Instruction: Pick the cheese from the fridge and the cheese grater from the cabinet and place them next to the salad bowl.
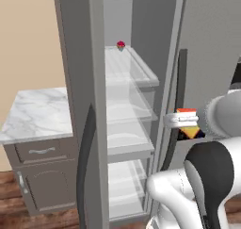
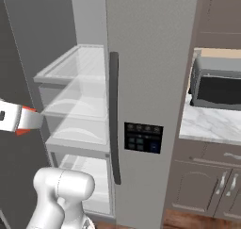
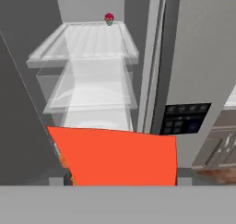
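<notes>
The pincer [image 1: 184, 121] is clamped on the cheese [image 1: 189, 129] — a yellow-orange wedge with a red rind — holding it in the air just in front of the fridge [image 1: 141, 82], outside the open left door and near the long black handle [image 1: 178, 105] of the closed right door. On the far end of the top glass shelf [image 1: 127, 63] sits a small red-topped item [image 1: 121, 45]. A marble desk [image 1: 37, 112] lies left of the fridge.

Matt grey fridge [image 1: 77, 58] with clear, glossy glass shelves [image 1: 129, 65]; polished white marble tabletop [image 1: 37, 112]; wooden floor [image 1: 9, 204]; smooth matt red-rinded cheese [image 3: 120, 156].
</notes>
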